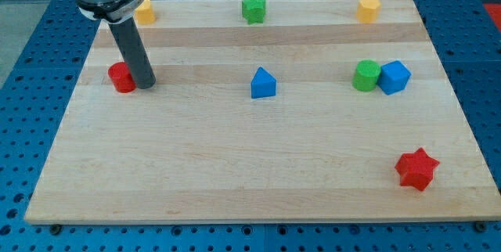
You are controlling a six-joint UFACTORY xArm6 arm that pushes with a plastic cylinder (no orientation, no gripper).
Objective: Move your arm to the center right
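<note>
The wooden board (258, 181), pale and made of joined strips, filled most of the camera view and lay on a blue perforated table (23, 72). The arm's dark rod (131, 48) descended from a grey housing at the view's top left, slightly tilted, and my tip (145, 86) rested on the board at the centre left, touching or just beside the right flank of the red cylinder (120, 77). The rod carried no jaws, so it was neither wide nor narrow and held nothing. The centre right of the board, the task's goal, lay well apart from the tip; there the green cylinder (365, 75) and the blue cube (394, 77) stood touching each other. The red star (416, 169) sat alone near the view's bottom right. The blue triangular block (263, 84) stood near the middle of the board. Along the top edge were the green star (253, 8) at the centre, a yellow hexagonal block (368, 8) to the right, and a second yellow block (145, 11), partly hidden behind the rod's housing, so its shape could not be told.
</note>
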